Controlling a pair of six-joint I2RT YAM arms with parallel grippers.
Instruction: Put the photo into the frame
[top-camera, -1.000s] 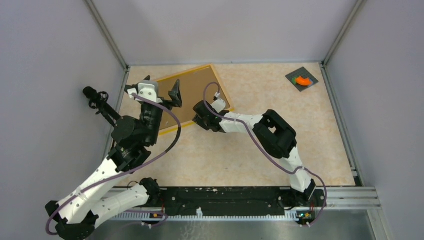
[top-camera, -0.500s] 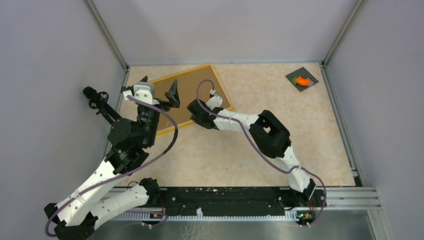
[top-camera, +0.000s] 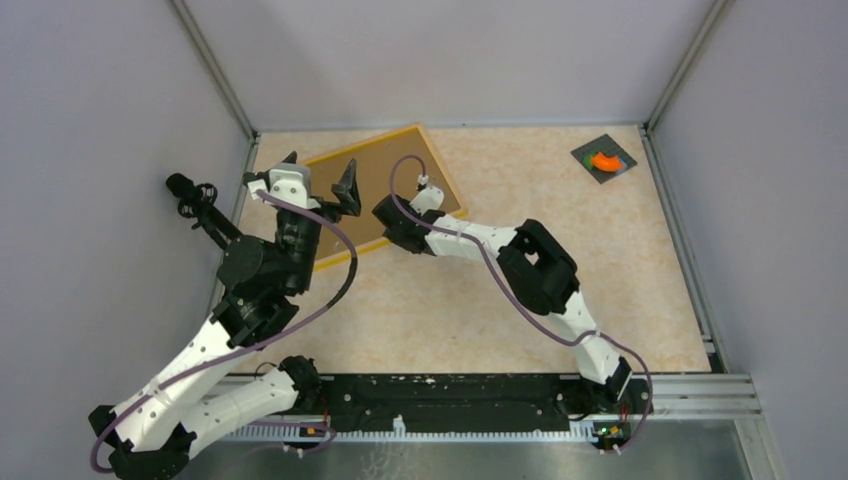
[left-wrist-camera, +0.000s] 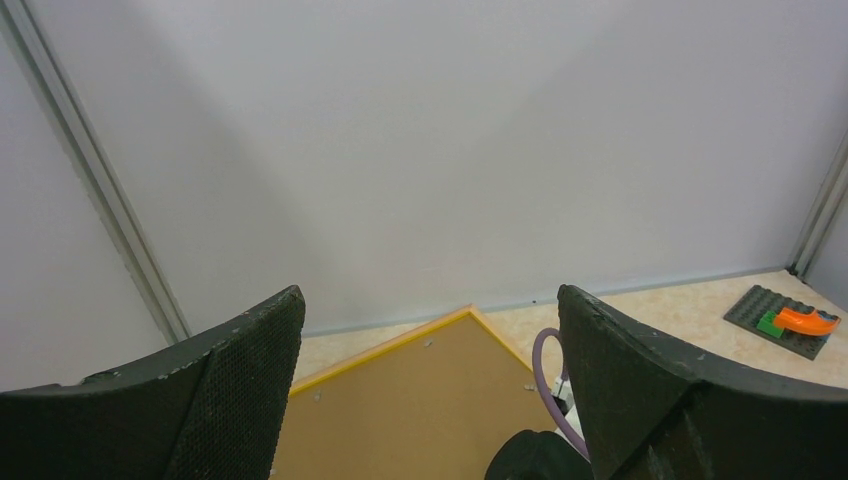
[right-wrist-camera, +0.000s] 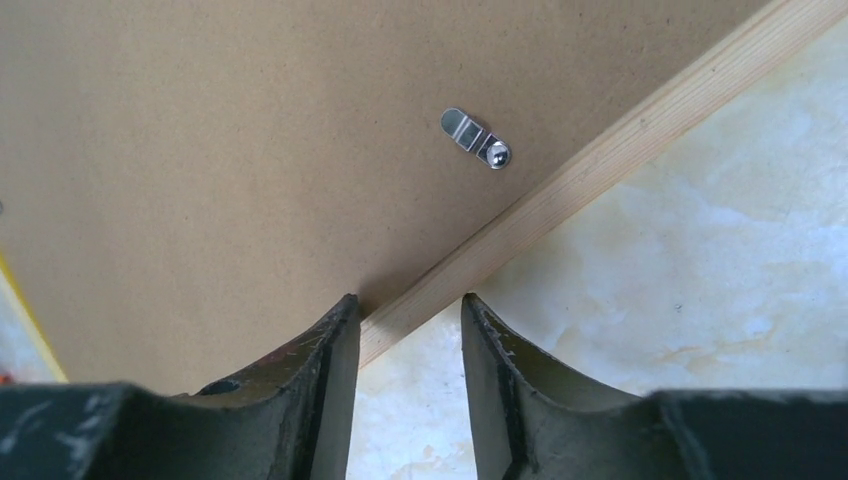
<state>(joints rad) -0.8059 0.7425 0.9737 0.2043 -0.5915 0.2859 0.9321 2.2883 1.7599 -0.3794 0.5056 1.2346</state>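
The frame (top-camera: 372, 142) lies face down at the back left, its yellow-orange rim round a brown backing board (top-camera: 395, 172). The photo is not in view. My left gripper (top-camera: 318, 175) hangs open and empty above the frame's left part; its wrist view shows the rim (left-wrist-camera: 390, 345) and board (left-wrist-camera: 400, 410) between its fingers. My right gripper (top-camera: 384, 210) points down at the frame's near edge. Its jaws stand a narrow gap apart, one fingertip over the board, the other over the table, the wooden edge (right-wrist-camera: 600, 160) between them (right-wrist-camera: 405, 305).
A small metal tab (right-wrist-camera: 478, 138) sits on the backing board by the edge. A dark grey studded plate with an orange piece (top-camera: 603, 160) lies at the back right, also seen in the left wrist view (left-wrist-camera: 790, 322). Walls close in at left, back and right.
My right gripper has turned a little at the frame's near edge, and the frame has shifted a little to the back left. My left gripper has barely moved.
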